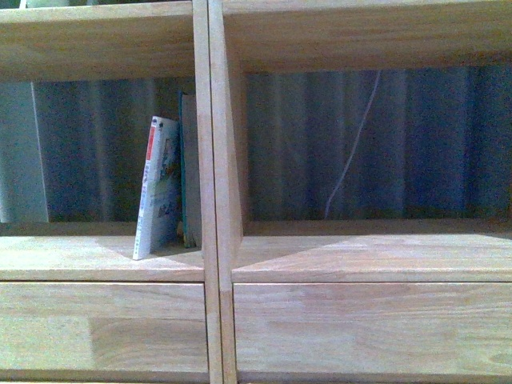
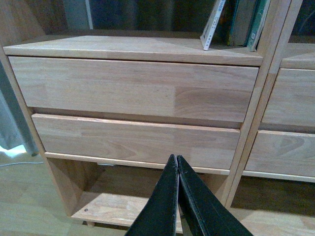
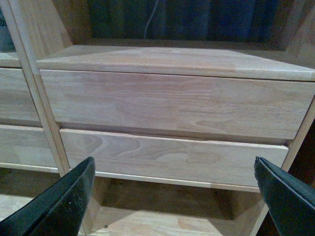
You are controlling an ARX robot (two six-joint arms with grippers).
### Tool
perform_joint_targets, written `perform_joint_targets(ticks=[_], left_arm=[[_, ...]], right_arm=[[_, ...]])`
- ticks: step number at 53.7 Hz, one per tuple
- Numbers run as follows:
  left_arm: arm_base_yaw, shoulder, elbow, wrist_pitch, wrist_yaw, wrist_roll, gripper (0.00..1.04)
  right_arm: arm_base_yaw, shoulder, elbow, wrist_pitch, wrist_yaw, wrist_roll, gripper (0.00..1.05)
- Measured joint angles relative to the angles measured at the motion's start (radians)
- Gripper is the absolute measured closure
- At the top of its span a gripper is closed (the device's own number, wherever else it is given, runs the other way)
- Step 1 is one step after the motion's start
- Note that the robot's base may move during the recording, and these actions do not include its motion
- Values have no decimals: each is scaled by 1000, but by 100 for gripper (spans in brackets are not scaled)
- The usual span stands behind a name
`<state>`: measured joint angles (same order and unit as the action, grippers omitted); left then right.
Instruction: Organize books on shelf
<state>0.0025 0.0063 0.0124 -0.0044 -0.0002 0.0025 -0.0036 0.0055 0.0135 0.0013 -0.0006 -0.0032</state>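
Note:
The light wooden shelf (image 1: 213, 160) fills the front view, with two open compartments above drawer fronts. In the left compartment a white paperback (image 1: 156, 188) leans to the right against a dark-teal book (image 1: 186, 168) that stands by the centre divider. The same books (image 2: 231, 22) show at the upper edge of the left wrist view. My left gripper (image 2: 176, 160) is shut and holds nothing, low in front of the left column's drawers (image 2: 133, 91). Facing the right column's drawers (image 3: 172, 103), my right gripper (image 3: 174, 169) stands wide open and empty. Neither arm appears in the front view.
The right compartment (image 1: 376, 144) holds no books; a thin pale cable (image 1: 352, 144) hangs down its dark ribbed back. Below the drawers is a low open bay (image 2: 123, 196) above the wooden floor (image 2: 29, 196). A pale curtain (image 2: 10, 123) hangs left of the shelf.

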Motion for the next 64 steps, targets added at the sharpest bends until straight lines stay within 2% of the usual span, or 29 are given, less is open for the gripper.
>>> perform_joint_targets(ticks=[28,64], left_arm=[[0,0,0,0,0,0,7],[0,0,0,0,0,0,7]], right_arm=[[0,0,0,0,0,0,7],[0,0,0,0,0,0,7]])
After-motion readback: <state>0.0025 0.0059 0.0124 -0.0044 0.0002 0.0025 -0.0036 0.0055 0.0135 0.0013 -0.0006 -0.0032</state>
